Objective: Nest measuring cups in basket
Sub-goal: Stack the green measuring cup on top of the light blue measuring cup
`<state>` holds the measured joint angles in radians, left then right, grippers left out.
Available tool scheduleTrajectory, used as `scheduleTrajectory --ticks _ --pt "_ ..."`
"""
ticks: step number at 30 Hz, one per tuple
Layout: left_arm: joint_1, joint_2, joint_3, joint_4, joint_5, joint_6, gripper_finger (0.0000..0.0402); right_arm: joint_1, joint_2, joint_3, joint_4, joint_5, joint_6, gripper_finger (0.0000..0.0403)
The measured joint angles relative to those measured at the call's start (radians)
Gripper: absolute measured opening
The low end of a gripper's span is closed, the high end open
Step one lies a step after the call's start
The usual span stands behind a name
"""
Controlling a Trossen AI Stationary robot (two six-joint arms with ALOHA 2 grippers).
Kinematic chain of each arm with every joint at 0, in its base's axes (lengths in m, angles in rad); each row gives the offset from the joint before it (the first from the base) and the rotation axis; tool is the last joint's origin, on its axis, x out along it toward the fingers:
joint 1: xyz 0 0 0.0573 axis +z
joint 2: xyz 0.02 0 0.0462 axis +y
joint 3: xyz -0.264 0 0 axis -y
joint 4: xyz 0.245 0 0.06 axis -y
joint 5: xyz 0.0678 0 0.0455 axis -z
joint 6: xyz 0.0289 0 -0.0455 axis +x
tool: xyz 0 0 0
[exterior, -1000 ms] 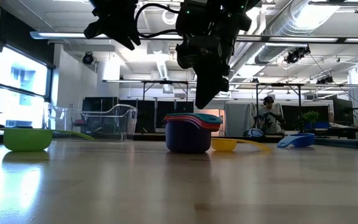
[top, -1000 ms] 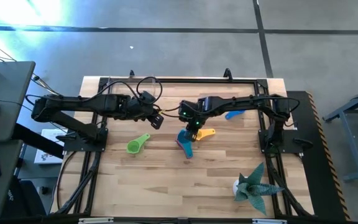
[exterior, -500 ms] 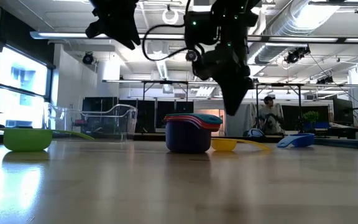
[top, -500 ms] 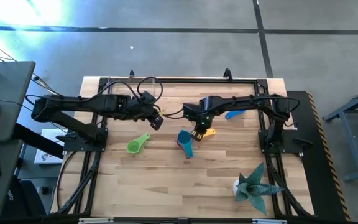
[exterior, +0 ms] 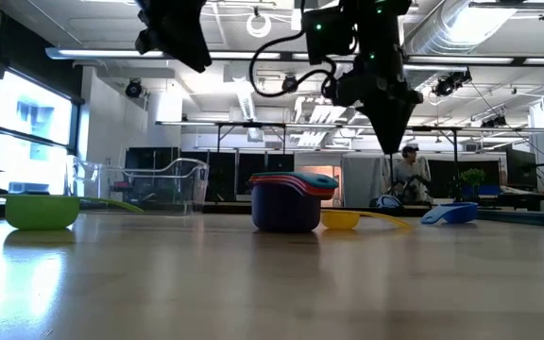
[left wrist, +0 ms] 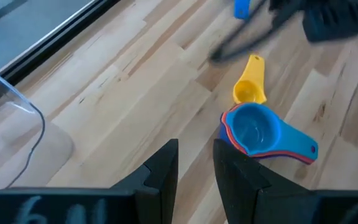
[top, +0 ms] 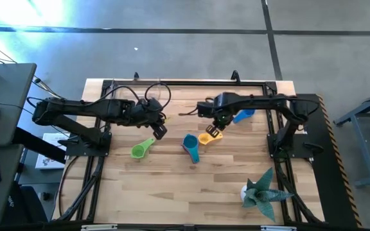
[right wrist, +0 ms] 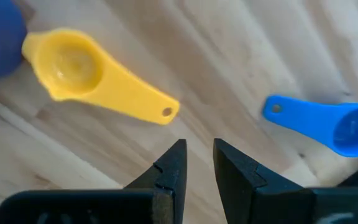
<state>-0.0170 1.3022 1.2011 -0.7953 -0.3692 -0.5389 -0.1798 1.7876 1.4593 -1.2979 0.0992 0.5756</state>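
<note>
A nested stack of measuring cups (top: pixel 190 146), blue on top and purple at the bottom (exterior: pixel 286 203), stands on its base mid-table. A yellow cup (right wrist: pixel 73 65) lies just right of it. A small blue cup (top: pixel 241 116) lies farther back right, and a green cup (top: pixel 141 149) lies to the left. The clear basket (exterior: pixel 144 184) stands at the far left, under my left arm. My right gripper (top: pixel 214 131) points down above the yellow cup's handle (right wrist: pixel 142 102), slightly open and empty. My left gripper (top: pixel 160 131) hovers high left of the stack, slightly open and empty.
A spiky teal plant figure (top: pixel 262 191) stands at the near right corner. Black frame rails (top: pixel 95 160) run along the table's left, right and far sides. Bare wood lies in front of the cups.
My right gripper has left the spot just above the stack, risen and gone toward the table's right edge. It has tipped to point straight down over the yellow cup's handle. My left gripper has rolled about its own axis in place. No cup has moved.
</note>
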Motion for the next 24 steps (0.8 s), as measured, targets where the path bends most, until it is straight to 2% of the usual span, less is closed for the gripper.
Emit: scheduleTrajectory --ticks 7,15,24 --pt "0.0 0.0 0.0 -0.005 0.008 0.046 0.0092 -0.067 -0.089 0.0 -0.022 0.061 0.038 0.0071" --pt "0.005 0.0 0.0 -0.017 -0.004 0.092 0.0092 -0.177 -0.162 -0.001 -0.025 0.063 0.02 0.0071" --pt "0.03 0.0 0.0 -0.053 -0.029 0.088 0.0092 -0.303 -0.175 -0.002 -0.013 0.05 -0.063 0.0071"
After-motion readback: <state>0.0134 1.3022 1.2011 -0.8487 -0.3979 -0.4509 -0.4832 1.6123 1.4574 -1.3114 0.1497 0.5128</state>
